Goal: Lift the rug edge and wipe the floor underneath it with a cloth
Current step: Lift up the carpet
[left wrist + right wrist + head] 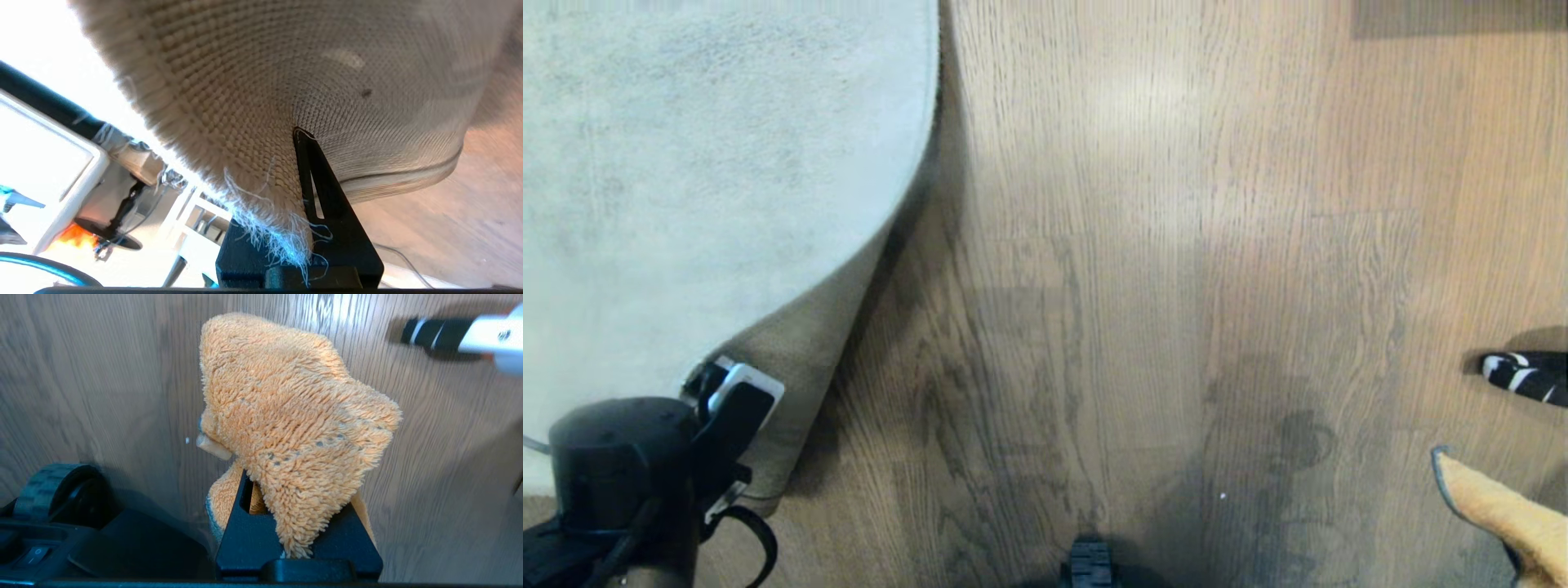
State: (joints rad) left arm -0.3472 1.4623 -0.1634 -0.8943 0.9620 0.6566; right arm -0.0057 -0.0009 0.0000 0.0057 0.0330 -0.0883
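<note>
The pale grey rug (703, 163) covers the left of the head view. Its near corner is lifted and curled over, showing tan woven backing (809, 351). My left gripper (731, 392) is shut on that corner at the lower left. In the left wrist view the backing (286, 81) arches over the gripper (296, 141). One black finger (322, 192) presses against it and the other is hidden behind the frayed edge. Bare brown floor (1135, 245) lies beside the raised edge. My right gripper (282, 477) is shut on the orange cloth (294, 416), which also shows at the lower right (1503, 514) above the floor.
A black-and-white striped object (1525, 377) lies on the floor at the right edge, close to the cloth. A wheel of my base (1090, 563) shows at the bottom centre. A dark rectangle (1462, 16) sits at the far right. White furniture (49, 163) stands beyond the lifted rug.
</note>
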